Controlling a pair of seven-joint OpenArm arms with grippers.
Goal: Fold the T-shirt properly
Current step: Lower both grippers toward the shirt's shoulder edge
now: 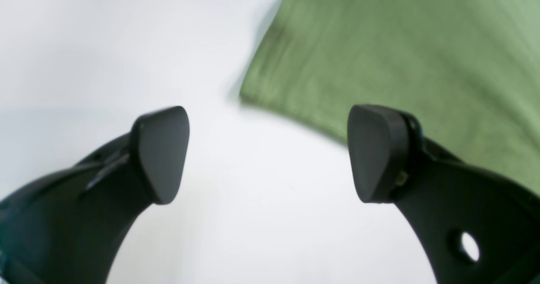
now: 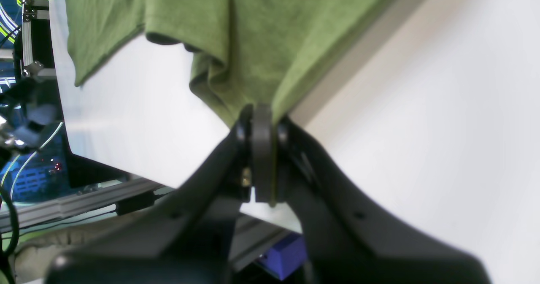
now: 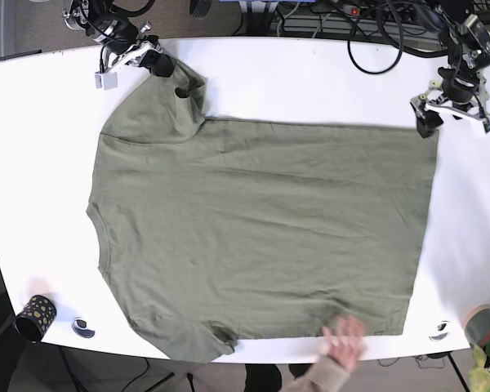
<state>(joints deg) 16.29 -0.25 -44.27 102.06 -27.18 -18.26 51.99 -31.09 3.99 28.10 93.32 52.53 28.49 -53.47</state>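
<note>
An olive-green T-shirt (image 3: 261, 229) lies spread flat on the white table (image 3: 33, 163), neck to the left and hem to the right. My right gripper (image 3: 162, 65) is at the far-left sleeve. In the right wrist view it (image 2: 261, 119) is shut on a bunched fold of the T-shirt (image 2: 253, 43), lifted slightly off the table. My left gripper (image 3: 425, 118) hovers at the far-right hem corner. In the left wrist view it (image 1: 268, 153) is open, with bare table between its pads and the T-shirt (image 1: 400, 56) corner just beyond them.
A person's hand (image 3: 340, 341) rests on the near side edge of the shirt. A black dotted cup (image 3: 35, 315) stands at the near-left corner and a grey pot (image 3: 483, 324) at the near-right. Cables (image 3: 376, 24) run along the table's far edge.
</note>
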